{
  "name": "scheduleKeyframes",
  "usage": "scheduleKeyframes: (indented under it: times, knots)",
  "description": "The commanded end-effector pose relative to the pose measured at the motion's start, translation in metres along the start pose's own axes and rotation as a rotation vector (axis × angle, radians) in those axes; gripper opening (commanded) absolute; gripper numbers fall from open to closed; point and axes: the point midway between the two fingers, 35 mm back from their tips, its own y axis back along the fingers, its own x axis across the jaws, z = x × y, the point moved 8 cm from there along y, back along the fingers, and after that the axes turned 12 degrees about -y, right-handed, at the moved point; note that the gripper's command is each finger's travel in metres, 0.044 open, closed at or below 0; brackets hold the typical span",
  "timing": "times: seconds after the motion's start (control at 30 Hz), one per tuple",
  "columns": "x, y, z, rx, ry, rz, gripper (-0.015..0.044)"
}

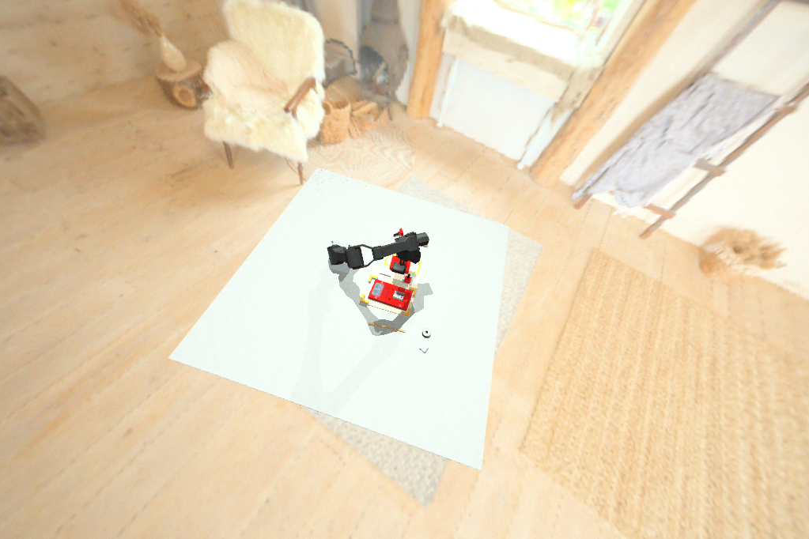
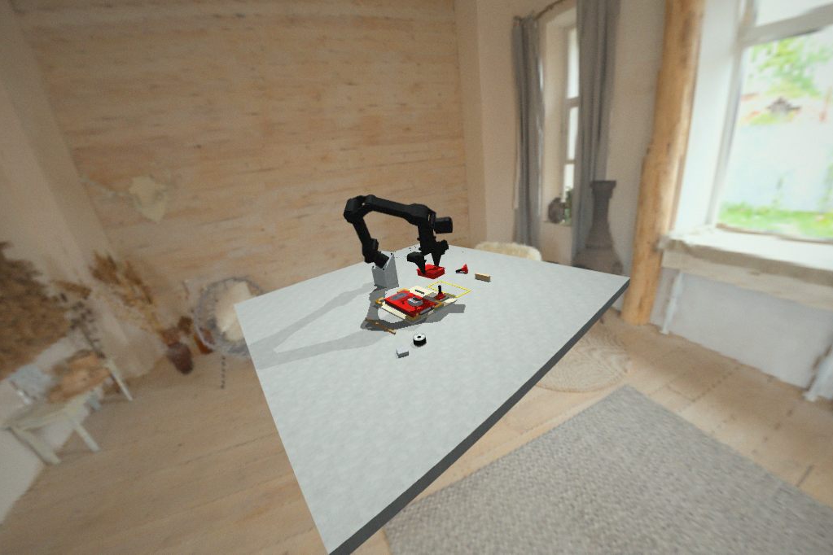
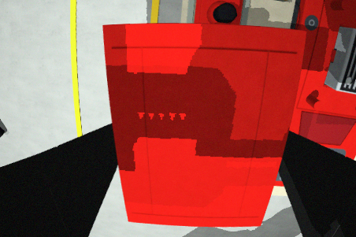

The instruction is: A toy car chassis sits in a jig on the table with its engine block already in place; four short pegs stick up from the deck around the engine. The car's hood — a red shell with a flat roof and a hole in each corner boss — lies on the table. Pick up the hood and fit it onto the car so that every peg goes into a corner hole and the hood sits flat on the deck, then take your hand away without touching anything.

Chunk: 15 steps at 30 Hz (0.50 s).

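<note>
- Red flat-roofed hood shell [image 1: 398, 261] [image 2: 430, 271] [image 3: 205, 127], seen from the top, lies beneath the black claw [image 1: 399, 267] [image 2: 430, 268] [image 3: 201, 142], beyond the red toy car chassis [image 1: 386, 292] [image 2: 404, 301] on the side away from the thin orange-brown rod [image 1: 386, 327] [image 2: 381, 325]. The chassis, the landmark here, sits in its cream jig with yellow corner pieces, the grey engine block [image 1: 398, 295] [image 2: 415, 301] [image 3: 346, 64] already in place on it. The hood is not over its seat.
- From the exterior, the hood hangs above the pale bench [image 1: 277, 305] [image 2: 430, 405], gripped by the claw, behind the chassis. So the pick-up looks done; carrying, fitting and letting go remain. The pegs are too small to make out from here.
- At the wrist, the claw is closed on the hood, one black finger against each long side, roof towards the camera. Part of the chassis shows past the hood's right edge in this view. The corner holes are hidden, so alignment with the pegs cannot be judged. Lining up over the engine, lowering flat, releasing and backing away untouched are left.
</note>
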Motion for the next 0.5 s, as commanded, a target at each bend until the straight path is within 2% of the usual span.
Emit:
scheduleKeyframes:
  times: [0.0, 0.47]
  knots:
    - [-0.018, 0.003, 0.013, -0.010, -0.016, 0.003, 0.0000]
    - [-0.101, 0.006, 0.051, -0.019, -0.084, -0.017, 0.0000]
